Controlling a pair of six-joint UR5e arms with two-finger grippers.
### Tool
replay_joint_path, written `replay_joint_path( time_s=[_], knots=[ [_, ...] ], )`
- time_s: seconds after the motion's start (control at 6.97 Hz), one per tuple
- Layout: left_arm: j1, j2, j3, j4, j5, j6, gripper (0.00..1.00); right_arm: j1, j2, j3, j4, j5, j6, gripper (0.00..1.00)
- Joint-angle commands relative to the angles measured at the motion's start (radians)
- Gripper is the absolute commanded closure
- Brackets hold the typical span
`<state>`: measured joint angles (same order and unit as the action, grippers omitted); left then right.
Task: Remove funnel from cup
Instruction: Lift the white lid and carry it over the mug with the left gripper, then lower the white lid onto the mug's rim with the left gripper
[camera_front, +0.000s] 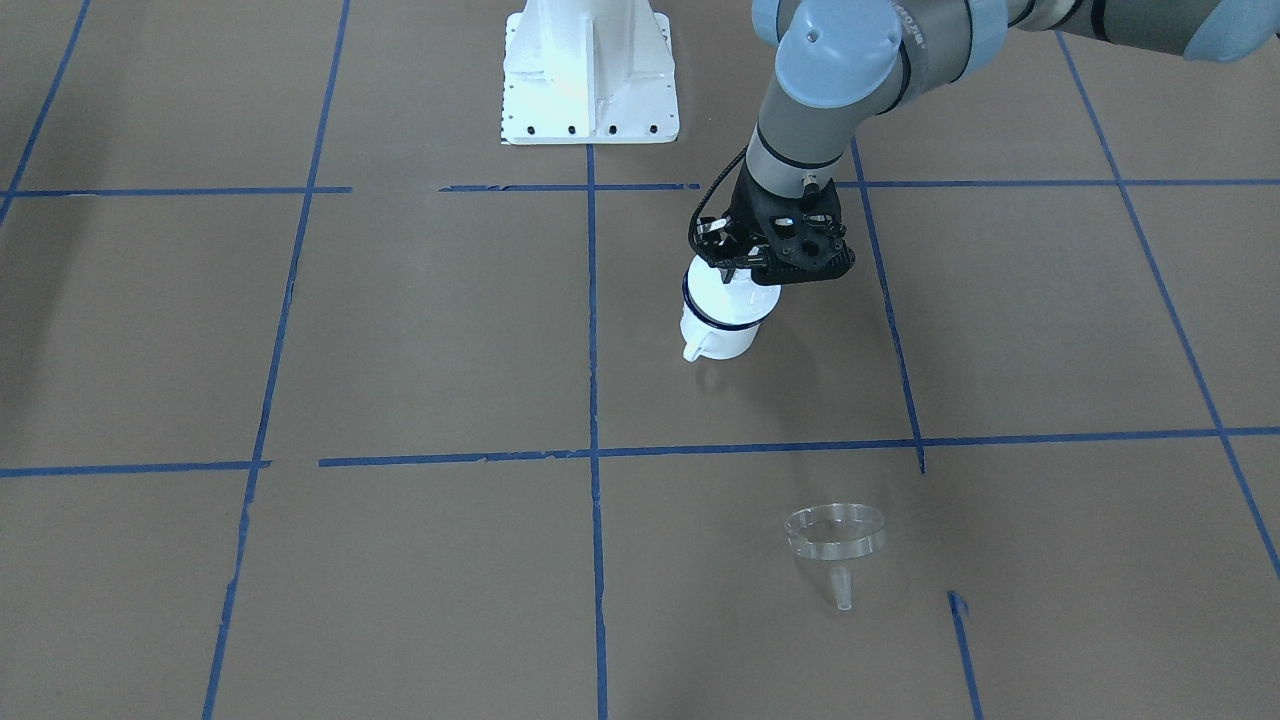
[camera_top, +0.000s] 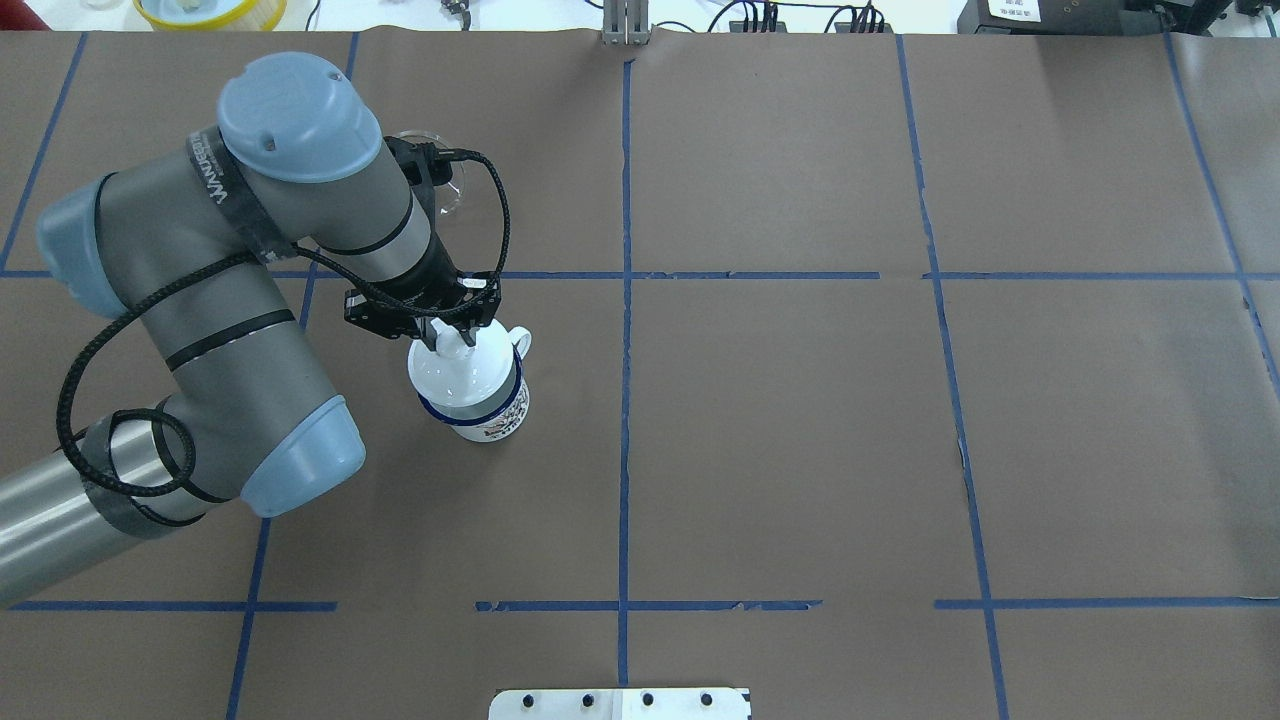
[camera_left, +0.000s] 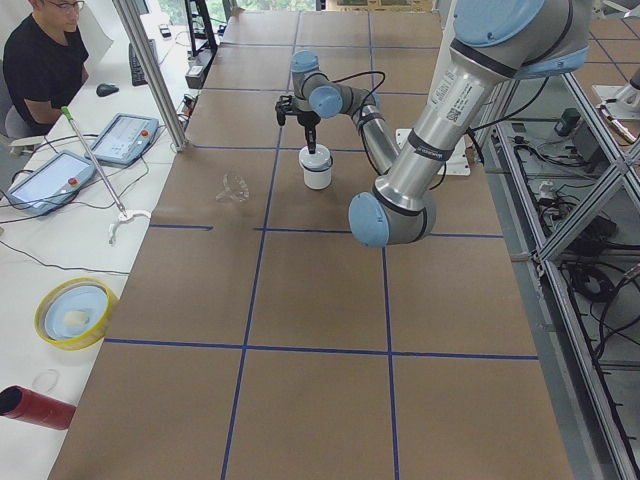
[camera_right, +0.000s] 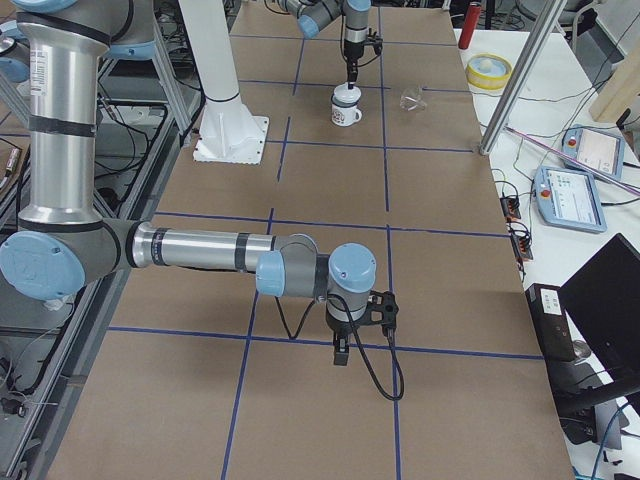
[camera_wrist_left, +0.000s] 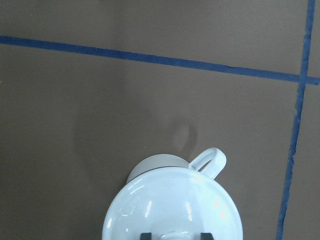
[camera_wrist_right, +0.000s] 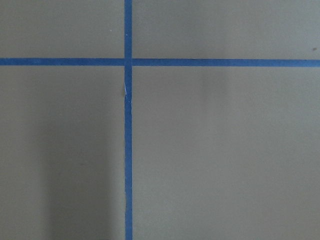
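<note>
Funnel (camera_front: 835, 532) lay on table (camera_front: 400, 330), well apart from cup (camera_front: 716, 340): removal looked done. Left gripper (camera_top: 450, 345) pinched knob of lid (camera_top: 452, 376) on cup; next: release, retract.

In the overhead view the left arm (camera_top: 330, 215) covers most of the funnel (camera_top: 452, 195); only a sliver of clear rim shows at the arm's far side. The lid (camera_wrist_left: 172, 205) hides the mouth and inside of the cup (camera_wrist_left: 150, 167). The left wrist view's bottom edge cuts off the lid's near half and the left gripper (camera_wrist_left: 175, 236), so whether its fingers (camera_wrist_left: 146, 236) press the knob cannot be told. The right gripper (camera_right: 341, 350) shows large in the right side view, but its jaws cannot be judged.
</note>
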<state>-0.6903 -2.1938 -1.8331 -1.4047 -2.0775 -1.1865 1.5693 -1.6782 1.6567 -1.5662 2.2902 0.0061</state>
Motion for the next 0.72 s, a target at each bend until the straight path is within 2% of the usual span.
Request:
replay_joint_path(
  time_s=[0.0,0.57],
  knots=[
    [0.000,-0.001,-0.003,0.000,-0.001,-0.001,1.00,0.000,0.000,-0.002,0.000,0.000,0.000,0.00],
    [0.008,0.000,0.002,-0.005,-0.001,-0.002,1.00,0.000,0.000,-0.002,0.000,0.000,0.000,0.00]
  ],
)
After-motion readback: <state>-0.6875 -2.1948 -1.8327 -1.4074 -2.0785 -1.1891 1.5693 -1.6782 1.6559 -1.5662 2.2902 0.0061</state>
